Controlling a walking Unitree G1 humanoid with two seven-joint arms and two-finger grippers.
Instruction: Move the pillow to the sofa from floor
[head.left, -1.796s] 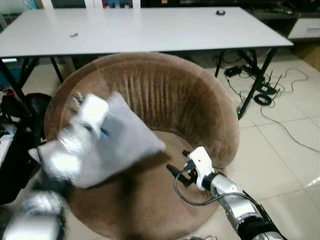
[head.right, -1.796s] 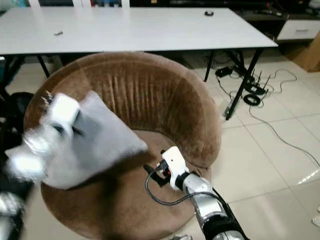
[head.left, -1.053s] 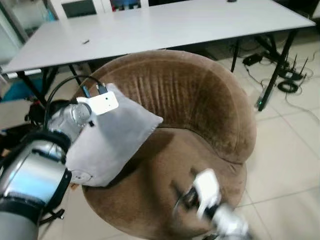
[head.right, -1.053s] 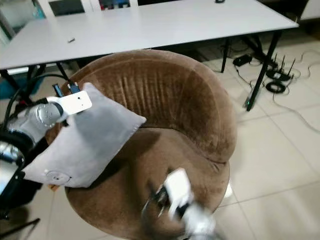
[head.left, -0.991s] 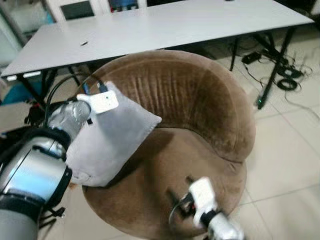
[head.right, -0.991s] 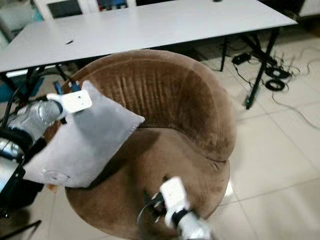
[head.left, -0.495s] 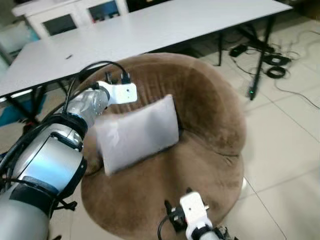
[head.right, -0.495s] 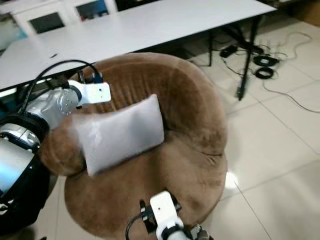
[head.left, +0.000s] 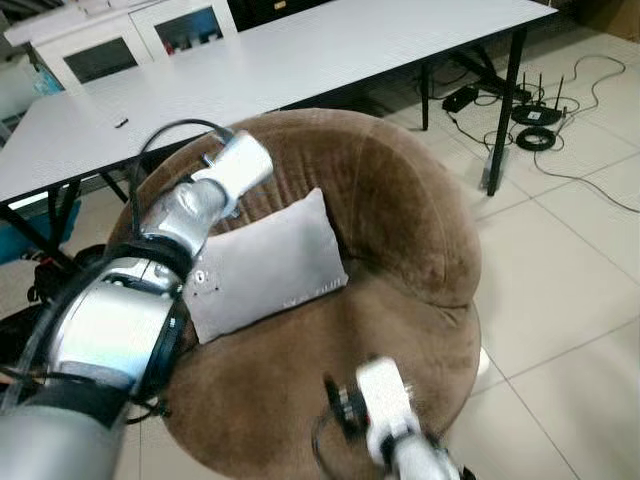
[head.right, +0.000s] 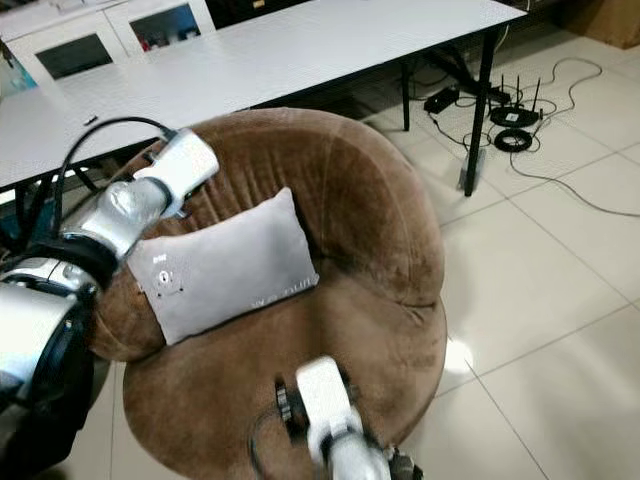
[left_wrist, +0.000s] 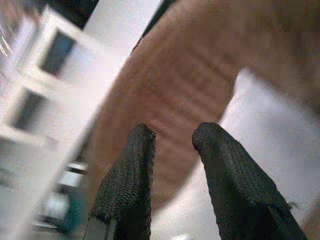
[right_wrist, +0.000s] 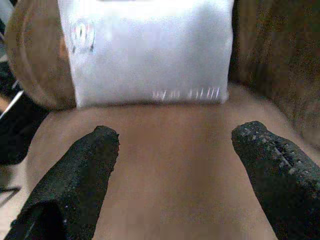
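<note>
A pale grey rectangular fabric pillow (head.left: 265, 265) leans on its long edge against the backrest of a round brown plush sofa chair (head.left: 400, 200), its lower edge on the seat cushion and one end by the chair's armrest nearest the robot's left arm. The left gripper (left_wrist: 172, 142) is above the pillow's upper corner near the backrest rim; its two black fingers (left_wrist: 131, 170) stand a narrow gap apart with nothing between them, only the ribbed brown backrest beyond. The right gripper (right_wrist: 175, 150) hovers low over the front of the seat cushion, facing the pillow, its fingers (right_wrist: 85, 165) spread wide and empty. The pillow appears to be placed, so the main risk is disturbance: the left arm is close to the pillow's top edge, and a careless pull-back could snag the fabric and tip the pillow forward off the backrest, or drag it over the armrest to the floor. The right gripper, pushed forward, could nudge the lower edge and slide it. The left gripper is blurred in the head views, so its contact with the pillow cannot be judged there. The right gripper is also blurred. A small round mark on the pillow is too small to read. Behind the chair stands a long white table (head.left: 330, 50).
</note>
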